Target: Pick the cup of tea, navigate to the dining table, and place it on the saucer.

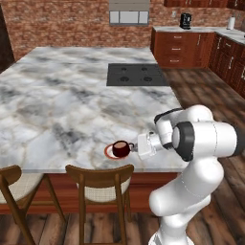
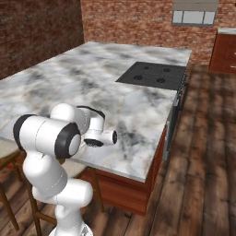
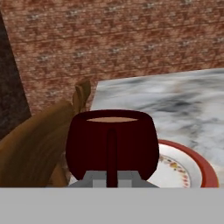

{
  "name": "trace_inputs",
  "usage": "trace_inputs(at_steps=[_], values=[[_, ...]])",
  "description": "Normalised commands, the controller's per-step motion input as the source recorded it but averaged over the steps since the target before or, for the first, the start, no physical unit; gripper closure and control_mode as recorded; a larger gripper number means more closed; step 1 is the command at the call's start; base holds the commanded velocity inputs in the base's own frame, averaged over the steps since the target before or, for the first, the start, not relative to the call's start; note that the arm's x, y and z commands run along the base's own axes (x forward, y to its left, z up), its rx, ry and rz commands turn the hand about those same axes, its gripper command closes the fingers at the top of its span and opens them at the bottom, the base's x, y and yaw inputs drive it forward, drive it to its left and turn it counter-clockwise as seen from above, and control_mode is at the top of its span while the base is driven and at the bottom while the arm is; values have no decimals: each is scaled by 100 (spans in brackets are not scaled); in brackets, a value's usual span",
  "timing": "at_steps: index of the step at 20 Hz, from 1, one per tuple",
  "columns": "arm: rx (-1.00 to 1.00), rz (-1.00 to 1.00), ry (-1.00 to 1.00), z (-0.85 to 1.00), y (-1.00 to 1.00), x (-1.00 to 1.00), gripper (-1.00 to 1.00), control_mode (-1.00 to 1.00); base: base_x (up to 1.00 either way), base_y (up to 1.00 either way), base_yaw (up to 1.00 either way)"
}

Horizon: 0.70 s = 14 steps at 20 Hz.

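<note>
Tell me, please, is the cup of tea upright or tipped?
Upright: the cup of tea shows a level rim with brown liquid inside, over the saucer.

My gripper (image 1: 135, 149), shut on the handle of the cup of tea (image 1: 120, 149), which sits over the saucer (image 1: 110, 151) nr the front edge of the dining table (image 1: 57, 105). Two wooden chairs (image 1: 103, 184) below; black cooktop (image 1: 136, 74) further back.

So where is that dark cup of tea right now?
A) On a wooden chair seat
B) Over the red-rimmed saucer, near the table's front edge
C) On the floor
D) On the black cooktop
B: the cup of tea sits over the saucer near the dining table's front edge, with the gripper shut on its handle.
</note>
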Motion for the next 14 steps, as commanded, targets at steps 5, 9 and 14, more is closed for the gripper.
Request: trace_inputs(at_steps=[5, 9, 14], values=[[0, -1, 0, 0, 0, 24, 100, -100, 0, 0, 0], [0, 0, 0, 0, 0, 13, 100, -100, 0, 0, 0], [0, 0, 0, -1, 0, 0, 100, -100, 0, 0, 0]])
